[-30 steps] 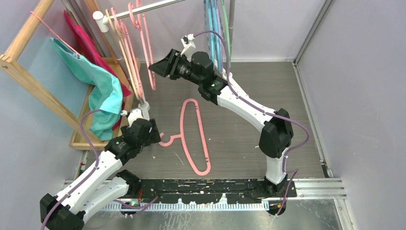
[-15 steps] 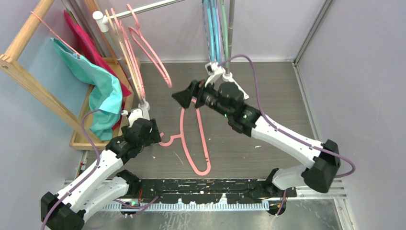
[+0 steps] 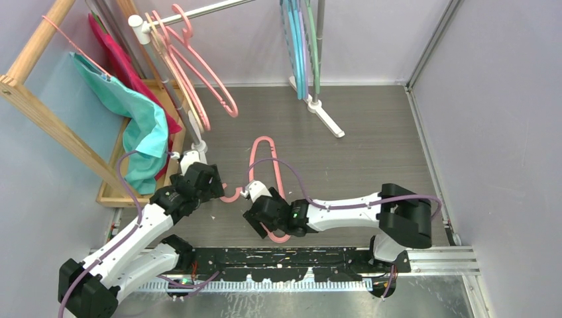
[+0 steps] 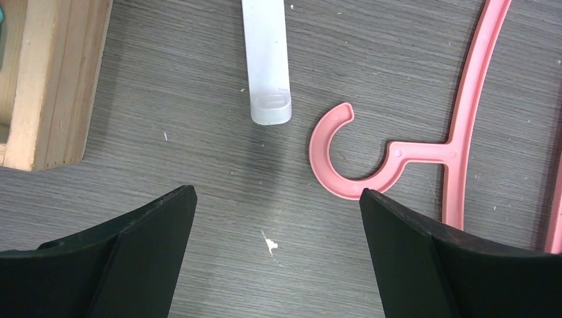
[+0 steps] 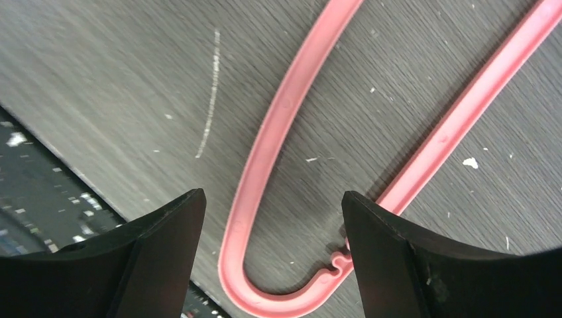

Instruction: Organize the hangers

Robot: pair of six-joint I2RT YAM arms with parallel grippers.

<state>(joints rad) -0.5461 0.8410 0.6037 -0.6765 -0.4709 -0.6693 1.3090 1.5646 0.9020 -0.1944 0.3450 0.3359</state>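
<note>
One pink hanger (image 3: pixel 283 185) lies flat on the grey floor, its hook (image 3: pixel 231 195) pointing left. My left gripper (image 3: pixel 215 187) is open and empty just left of that hook; the hook (image 4: pixel 344 156) lies ahead of its right finger. My right gripper (image 3: pixel 253 213) is open and low over the hanger's near rounded end (image 5: pixel 265 199), with a jaw on each side and not closed on it. Pink and beige hangers (image 3: pixel 199 73) hang on the white rail. Blue, teal and green hangers (image 3: pixel 301 46) hang at the back.
A wooden frame rack (image 3: pixel 40 106) with teal (image 3: pixel 142 129) and red cloths stands at the left; its base (image 4: pixel 53 79) shows in the left wrist view. White rack feet lie on the floor (image 3: pixel 325 116), one near my left gripper (image 4: pixel 267 59). Walls close in all round.
My right arm has swung down from the rail to the near end of the floor hanger. A pink hanger on the rail swings free. My left arm has barely moved.
</note>
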